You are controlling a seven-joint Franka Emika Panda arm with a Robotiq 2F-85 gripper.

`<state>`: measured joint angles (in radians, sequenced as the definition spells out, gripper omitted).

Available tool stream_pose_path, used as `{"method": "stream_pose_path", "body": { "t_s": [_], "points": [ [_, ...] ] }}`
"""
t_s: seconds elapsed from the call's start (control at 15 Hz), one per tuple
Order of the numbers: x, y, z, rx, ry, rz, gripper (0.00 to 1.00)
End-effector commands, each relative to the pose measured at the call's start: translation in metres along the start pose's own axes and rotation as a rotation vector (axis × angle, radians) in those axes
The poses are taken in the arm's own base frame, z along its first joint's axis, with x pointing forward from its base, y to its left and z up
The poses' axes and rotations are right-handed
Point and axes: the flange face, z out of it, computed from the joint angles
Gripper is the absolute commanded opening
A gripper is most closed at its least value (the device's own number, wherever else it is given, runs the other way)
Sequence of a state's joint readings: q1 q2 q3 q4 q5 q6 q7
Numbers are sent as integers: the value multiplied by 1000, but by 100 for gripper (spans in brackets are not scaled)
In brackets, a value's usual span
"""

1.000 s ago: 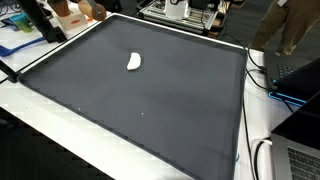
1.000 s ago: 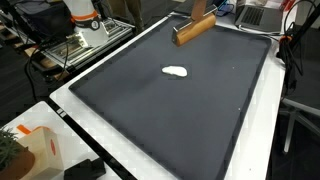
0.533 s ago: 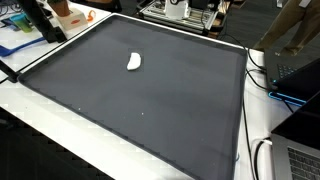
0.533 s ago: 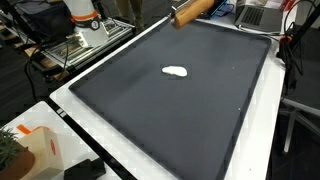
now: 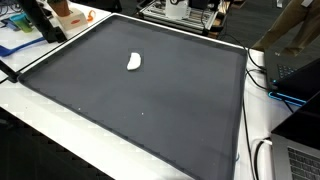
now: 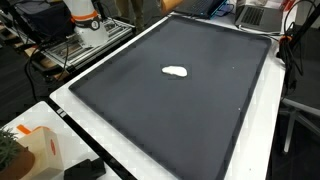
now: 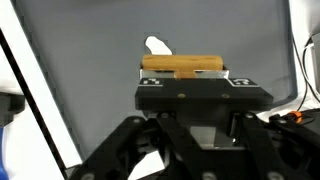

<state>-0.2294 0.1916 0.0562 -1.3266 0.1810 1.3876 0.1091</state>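
In the wrist view my gripper point(image 7: 185, 74) is shut on a light-brown wooden roller point(image 7: 183, 66), which lies crosswise at the tips above the black gripper body. Beyond the roller, a small white lump point(image 7: 155, 45) rests on the dark grey mat point(image 7: 90, 60). Both exterior views show the same white lump point(image 5: 133, 62) point(image 6: 176, 72) lying alone on the mat point(image 5: 160, 110) point(image 6: 170, 120). Neither exterior view shows the gripper; the roller shows only at the top edge of the second.
The mat lies on a white table point(image 6: 100, 130) with a raised dark border. The robot's white and orange base point(image 6: 85, 15) stands at one edge. Cables point(image 5: 262, 160) and a laptop point(image 5: 300, 155) sit beside the mat, and an orange-white box point(image 6: 35, 150) at a corner.
The gripper has lifted the wooden roller up and out of the first exterior view and to the top edge of the second. The white lump has not moved.
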Motion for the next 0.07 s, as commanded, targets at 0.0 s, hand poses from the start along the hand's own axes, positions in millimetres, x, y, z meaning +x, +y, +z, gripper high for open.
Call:
{"method": "stream_pose_path", "body": {
  "t_s": [0.0],
  "points": [
    [-2, 0, 1, 0, 0, 0, 47]
  ]
}}
